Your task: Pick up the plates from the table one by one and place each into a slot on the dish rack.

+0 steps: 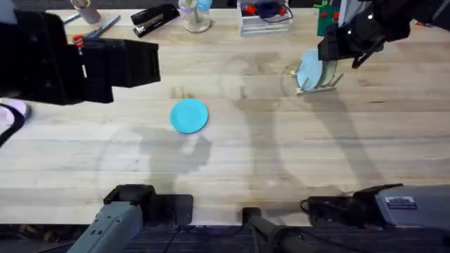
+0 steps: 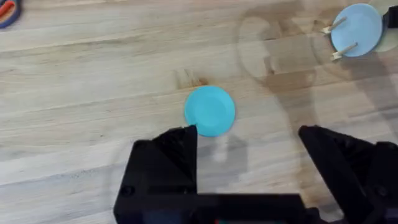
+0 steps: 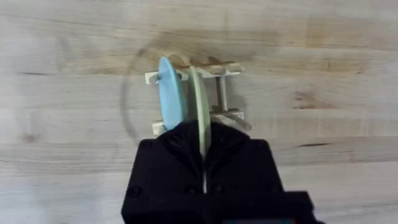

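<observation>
A turquoise plate (image 1: 189,115) lies flat on the table (image 1: 281,161), left of centre. My left gripper (image 2: 249,134) hovers open above the table, and the turquoise plate (image 2: 210,111) lies just beyond its fingertips. At the far right stands the dish rack (image 1: 325,79), with a pale blue plate (image 1: 308,70) upright in one slot. My right gripper (image 3: 202,134) is above the rack (image 3: 217,71), shut on the top edge of a cream plate (image 3: 199,102). That plate stands on edge between the dowels, beside the pale blue plate (image 3: 171,99).
Along the back edge are a black stapler (image 1: 155,17), scissors (image 1: 95,31), a clear cup (image 1: 197,15) and a clear organiser (image 1: 266,17). A roll of tape (image 1: 10,112) lies at the left edge. Bare tabletop stretches between the turquoise plate and the rack.
</observation>
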